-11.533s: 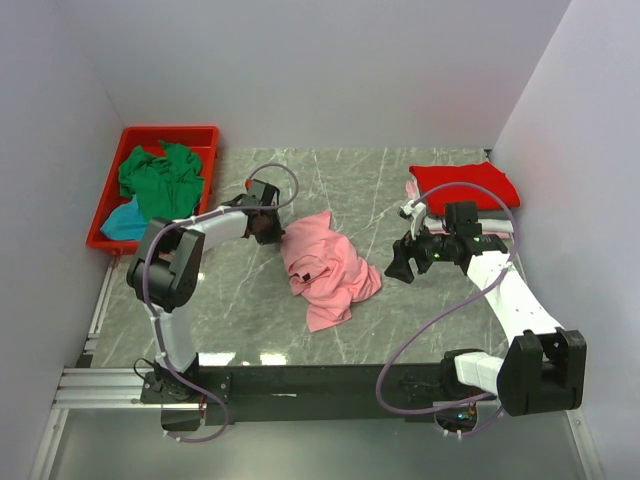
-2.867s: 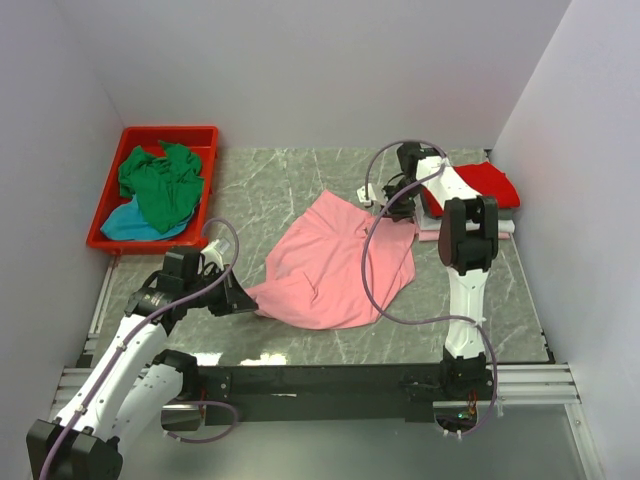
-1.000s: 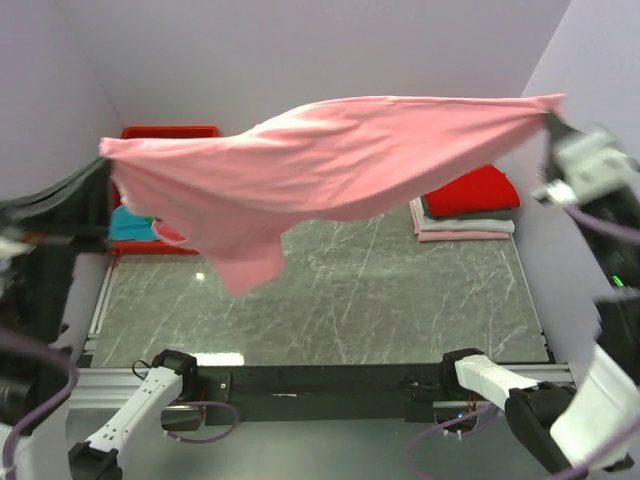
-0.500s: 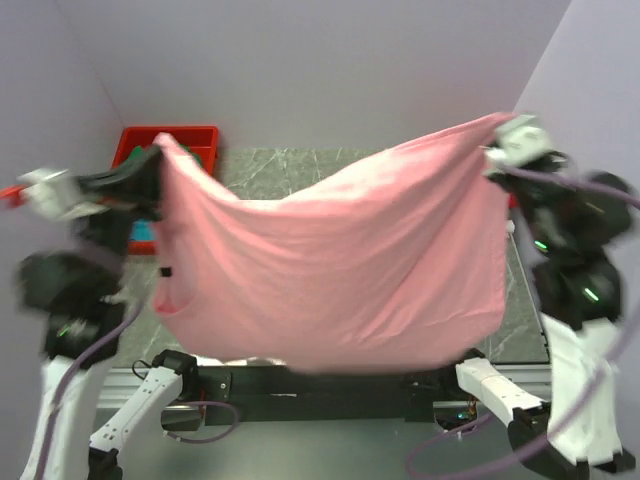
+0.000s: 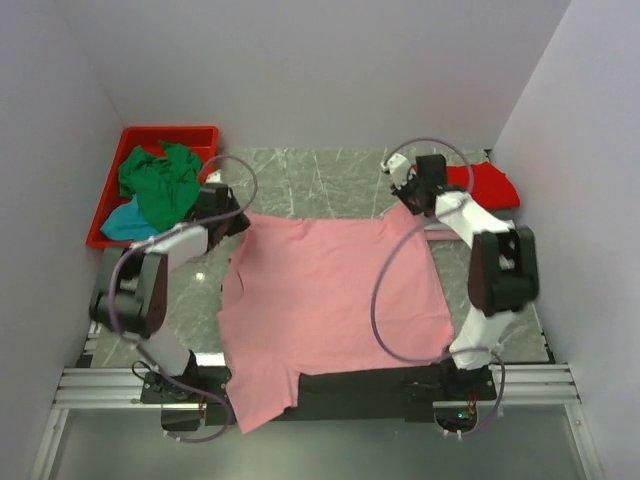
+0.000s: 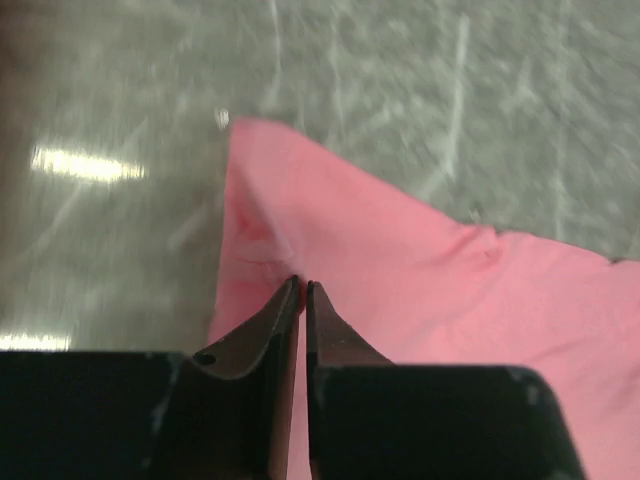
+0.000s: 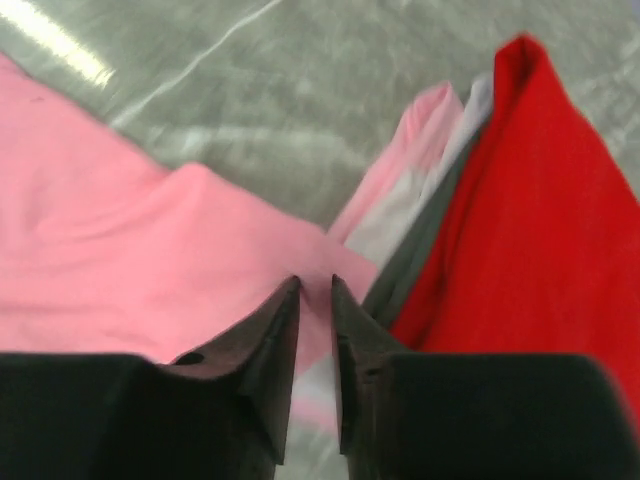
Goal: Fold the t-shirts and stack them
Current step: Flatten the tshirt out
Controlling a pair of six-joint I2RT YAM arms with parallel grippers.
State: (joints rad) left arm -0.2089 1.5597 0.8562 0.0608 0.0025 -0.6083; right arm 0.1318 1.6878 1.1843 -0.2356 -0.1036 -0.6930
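Note:
The salmon pink t-shirt (image 5: 330, 290) lies spread flat on the marble table, its near end hanging over the front edge. My left gripper (image 5: 238, 222) rests at the shirt's far left corner (image 6: 300, 230); its jaws (image 6: 302, 284) are parted by a thin slit, tips on puckered cloth. At the far right corner, which overlaps the folded stack, my right gripper (image 5: 417, 208) has its jaws (image 7: 315, 282) a little apart, with pink cloth (image 7: 150, 260) showing between them. The stack has a red t-shirt (image 5: 485, 185) (image 7: 540, 200) on top, with grey and pale pink layers (image 7: 415, 150) beneath.
A red bin (image 5: 170, 133) at the far left holds a crumpled green t-shirt (image 5: 160, 180) and a teal one (image 5: 125, 222). White walls close in on three sides. Bare marble (image 5: 320, 180) shows beyond the spread shirt. The shirt's sleeve (image 5: 260, 390) covers part of the front rail.
The shirt, held stretched in the air between both grippers a moment ago, now lies flat on the table. Both arms have come down to its far corners and their jaws have loosened.

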